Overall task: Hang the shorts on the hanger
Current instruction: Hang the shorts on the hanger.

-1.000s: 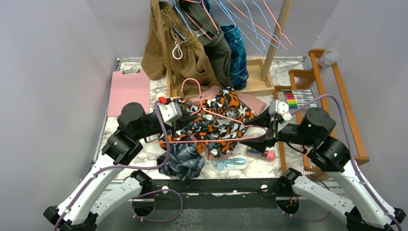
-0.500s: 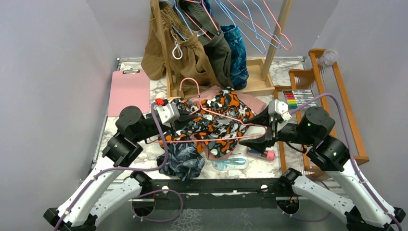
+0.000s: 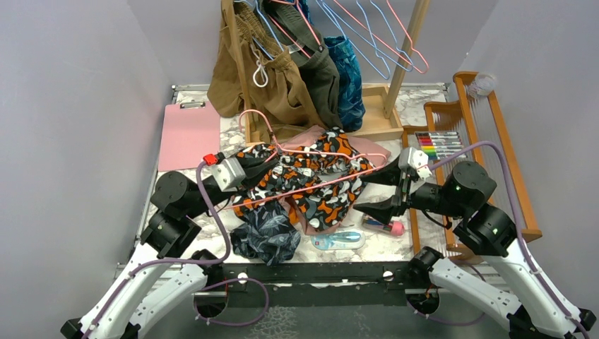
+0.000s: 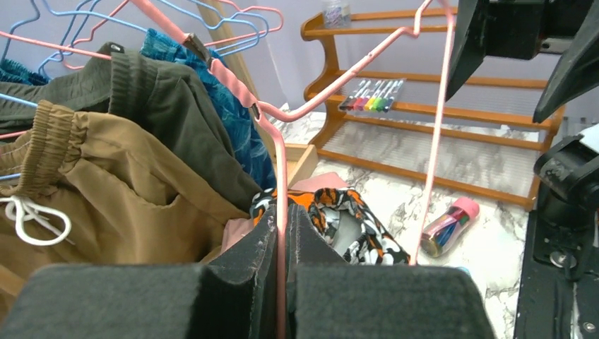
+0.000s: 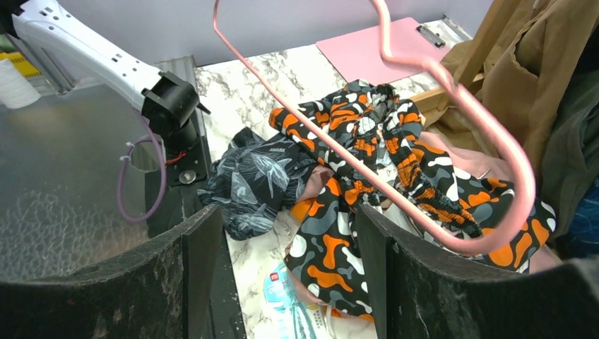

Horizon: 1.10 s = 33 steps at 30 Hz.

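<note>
Got the left arm (image 3: 172, 206) reaching in from the near-left corner, left gripper (image 4: 282, 215) pinched tight on the hanger (image 5: 523, 187), slanted across mid-table and held in the air above the bunched-up shorts (image 3: 321, 201). Then right gripper (image 3: 372, 191) spread wide, holding nothing, just beside the fabric toward the right edge. Also navy shorts (image 3: 265, 236) and a bottle (image 3: 337, 241) crowding the near edge.

Left arm (image 3: 141, 282) and right arm (image 3: 494, 289): white shells, chunky black joints, purple cables (image 3: 475, 143) looping along, black wedge fingers (image 5: 106, 296). Little red tab (image 3: 210, 159) by the left wrist.
</note>
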Motion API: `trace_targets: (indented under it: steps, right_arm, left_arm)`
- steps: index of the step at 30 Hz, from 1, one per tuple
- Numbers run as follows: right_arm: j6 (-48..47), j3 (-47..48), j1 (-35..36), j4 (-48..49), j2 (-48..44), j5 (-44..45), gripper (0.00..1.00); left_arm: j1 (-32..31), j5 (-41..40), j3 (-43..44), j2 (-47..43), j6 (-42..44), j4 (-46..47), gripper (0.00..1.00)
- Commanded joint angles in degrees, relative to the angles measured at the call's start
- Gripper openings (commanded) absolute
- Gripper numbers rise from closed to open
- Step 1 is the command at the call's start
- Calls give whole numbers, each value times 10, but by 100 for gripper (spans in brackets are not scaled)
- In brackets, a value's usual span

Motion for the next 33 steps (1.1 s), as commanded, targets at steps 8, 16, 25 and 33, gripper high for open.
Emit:
trace_targets:
  steps: [8,16,25,33]
  right_arm:
    - [-29,91,4,-46,13,40,74]
    - [4,133,4,-18,53,11,74]
    - [99,186,3,82,203,-132,74]
    - [158,193,5,149,291,-185,71]
  left_arm:
    - [2,-50,13,-7,87,-88,0]
    - [2,-49,6,-16,111,-104,0]
    - [1,102,28,31,75,-94,0]
    - [1,124,11,56,43,-26,0]
